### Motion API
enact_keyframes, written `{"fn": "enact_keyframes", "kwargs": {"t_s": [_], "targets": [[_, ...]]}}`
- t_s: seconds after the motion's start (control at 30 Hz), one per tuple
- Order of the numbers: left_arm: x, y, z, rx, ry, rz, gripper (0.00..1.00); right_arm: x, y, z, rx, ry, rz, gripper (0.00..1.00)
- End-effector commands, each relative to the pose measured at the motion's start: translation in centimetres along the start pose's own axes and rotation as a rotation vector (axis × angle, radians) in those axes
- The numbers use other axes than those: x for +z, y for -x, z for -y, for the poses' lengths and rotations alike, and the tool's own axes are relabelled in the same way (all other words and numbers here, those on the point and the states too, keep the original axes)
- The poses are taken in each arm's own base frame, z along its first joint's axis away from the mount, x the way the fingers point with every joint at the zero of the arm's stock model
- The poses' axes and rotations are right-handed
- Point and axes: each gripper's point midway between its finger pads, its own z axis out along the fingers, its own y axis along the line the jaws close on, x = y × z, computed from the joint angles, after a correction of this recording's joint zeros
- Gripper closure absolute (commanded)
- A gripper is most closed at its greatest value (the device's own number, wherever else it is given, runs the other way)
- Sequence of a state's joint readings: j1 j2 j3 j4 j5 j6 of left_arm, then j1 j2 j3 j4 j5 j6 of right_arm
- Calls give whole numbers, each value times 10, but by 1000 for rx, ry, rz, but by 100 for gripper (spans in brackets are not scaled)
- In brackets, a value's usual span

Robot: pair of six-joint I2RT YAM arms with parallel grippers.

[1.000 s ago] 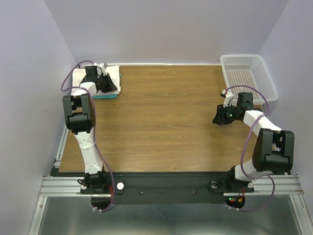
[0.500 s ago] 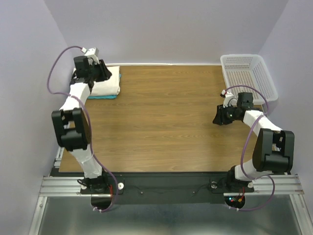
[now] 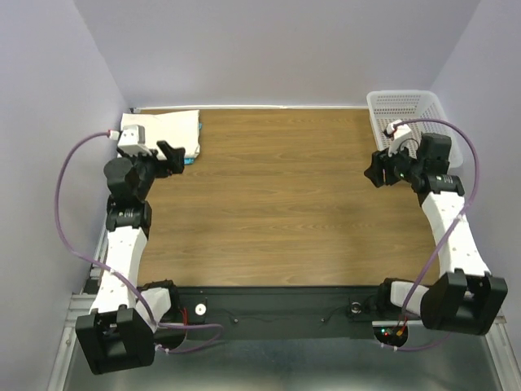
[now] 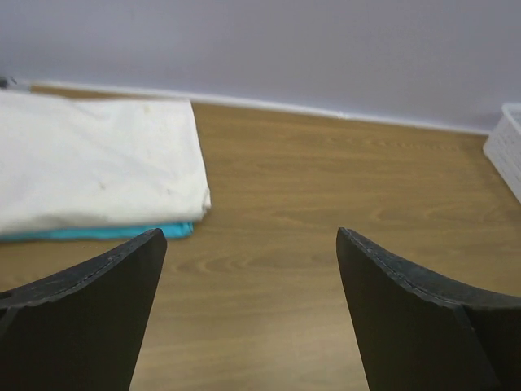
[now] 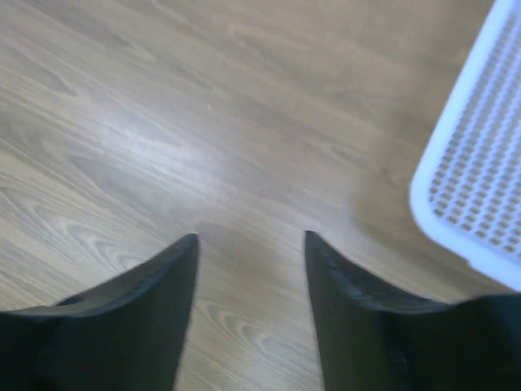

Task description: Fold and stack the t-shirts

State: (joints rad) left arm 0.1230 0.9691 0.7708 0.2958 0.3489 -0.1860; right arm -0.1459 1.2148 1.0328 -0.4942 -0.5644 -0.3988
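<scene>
The cream-white t-shirt lies folded at the table's far left corner, on top of the folded turquoise t-shirt, of which only a thin edge shows. In the left wrist view the white t-shirt covers the turquoise t-shirt. My left gripper hangs just in front of the stack, open and empty, with bare wood between its jaws. My right gripper hovers over the table's right side near the basket, open with nothing in it.
A white plastic mesh basket stands at the far right corner; its rim shows in the right wrist view. The purple back wall runs just behind the stack. Wood tabletop lies between the arms.
My left gripper has let go of the shirt stack, opened wide and drawn back toward the near side. My right arm has swung up and toward the basket, its jaws opening wider.
</scene>
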Motion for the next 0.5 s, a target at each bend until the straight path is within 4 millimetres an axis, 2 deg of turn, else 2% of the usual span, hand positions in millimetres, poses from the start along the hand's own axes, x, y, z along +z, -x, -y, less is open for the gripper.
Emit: {"fn": "enact_keyframes", "kwargs": {"t_s": [0.0,0.1,0.17,0.2,0.23,0.27,0.4,0.47], "targets": [[-18,-26,25,-60,-143,-46,5,-27,18,-8,-15,-33,53,33],[-34,-40,38,-79,-202,-79,5,-39,24,-7,22,-86,79,18],[-38,-41,38,-61,-197,-91,5,-43,27,-5,78,-119,88,14],[-39,-42,37,-52,-186,-98,5,-46,30,-1,103,-147,95,8],[-41,-41,32,-43,-153,-100,5,-49,31,9,169,-213,98,7],[-41,-40,30,-40,-138,-96,5,-51,32,15,204,-256,102,0],[-45,-38,23,-43,-86,-86,5,-65,41,40,304,-426,146,0],[-47,-37,18,-34,-53,-89,5,-77,43,59,358,-557,184,0]]}}
